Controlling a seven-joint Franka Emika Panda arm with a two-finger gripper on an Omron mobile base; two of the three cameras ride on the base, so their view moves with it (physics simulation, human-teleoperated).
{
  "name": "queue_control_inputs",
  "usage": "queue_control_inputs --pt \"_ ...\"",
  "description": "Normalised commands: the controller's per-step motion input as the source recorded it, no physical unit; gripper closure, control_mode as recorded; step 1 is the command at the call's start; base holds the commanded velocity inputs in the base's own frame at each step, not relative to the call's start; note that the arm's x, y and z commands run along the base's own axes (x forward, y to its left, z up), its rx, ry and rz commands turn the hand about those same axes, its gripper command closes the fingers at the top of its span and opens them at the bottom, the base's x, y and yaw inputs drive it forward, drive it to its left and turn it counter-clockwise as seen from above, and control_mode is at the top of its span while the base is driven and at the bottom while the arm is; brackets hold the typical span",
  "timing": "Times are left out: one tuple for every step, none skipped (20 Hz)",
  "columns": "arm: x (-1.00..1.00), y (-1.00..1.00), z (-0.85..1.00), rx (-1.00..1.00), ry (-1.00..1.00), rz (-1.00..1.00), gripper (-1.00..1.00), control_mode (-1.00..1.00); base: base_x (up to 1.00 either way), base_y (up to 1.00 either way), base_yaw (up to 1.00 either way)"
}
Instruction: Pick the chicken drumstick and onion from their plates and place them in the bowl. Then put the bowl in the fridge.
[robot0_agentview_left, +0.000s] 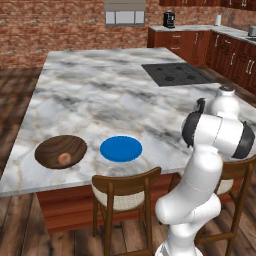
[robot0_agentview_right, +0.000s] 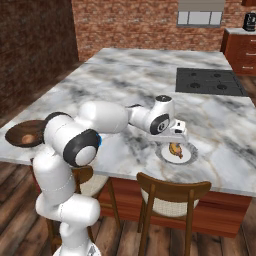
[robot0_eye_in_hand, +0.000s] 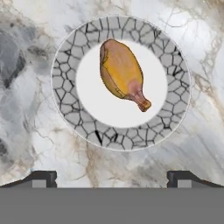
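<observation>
My gripper (robot0_eye_in_hand: 112, 179) hangs wide open and empty above and to the side of the drumstick (robot0_eye_in_hand: 122, 73), which lies on the grey plate (robot0_eye_in_hand: 65, 87). I'd first move over its thick end, then drop straight down and close across it, then carry it to the bowl (robot0_agentview_left: 52, 146), where the onion (robot0_agentview_left: 64, 158) sits.

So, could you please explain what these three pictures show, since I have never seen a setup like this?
It is a simulated kitchen with a white robot arm on a driving base. Two cameras sit behind the arm, left and right; the third looks down from its hand, whose two dark finger tips stand wide apart, holding nothing. On the marble island lie a dark wooden bowl with the onion already in it, a bare blue plate beside it, and a pale plate with a stone-patterned rim carrying the chicken drumstick. The hand hovers over that plate's rim, off to the side of the drumstick.
</observation>
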Motion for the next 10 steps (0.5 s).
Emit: queue_control_inputs --pt "0.50 -0.11 -0.21 0.00 0.02 0.15 -1.00 -1.00 0.00 0.00 0.00" --pt "0.50 -0.12 -0.19 -0.01 0.03 0.13 -1.00 -1.00 0.00 0.00 0.00" --pt "0.48 -0.14 -0.15 0.00 0.02 0.10 -1.00 -1.00 0.00 0.00 0.00" --pt "0.47 -0.15 -0.16 0.00 0.03 0.09 -1.00 -1.00 0.00 0.00 0.00" --pt "0.48 -0.16 -0.17 0.00 0.06 0.08 -1.00 -1.00 0.00 0.00 0.00" --pt "0.50 -0.17 -0.20 0.00 0.09 0.07 -1.00 -1.00 0.00 0.00 0.00" --pt "0.48 -0.19 -0.21 -0.01 0.11 0.06 -1.00 -1.00 0.00 0.00 0.00" --pt "0.46 -0.20 -0.23 -0.02 0.14 0.05 -1.00 -1.00 0.00 0.00 0.00" --pt "0.45 -0.18 -0.25 -0.01 0.16 0.04 -1.00 -1.00 0.00 0.00 0.00" --pt "0.46 -0.17 -0.26 0.00 0.17 0.04 -1.00 -1.00 0.00 0.00 0.00"
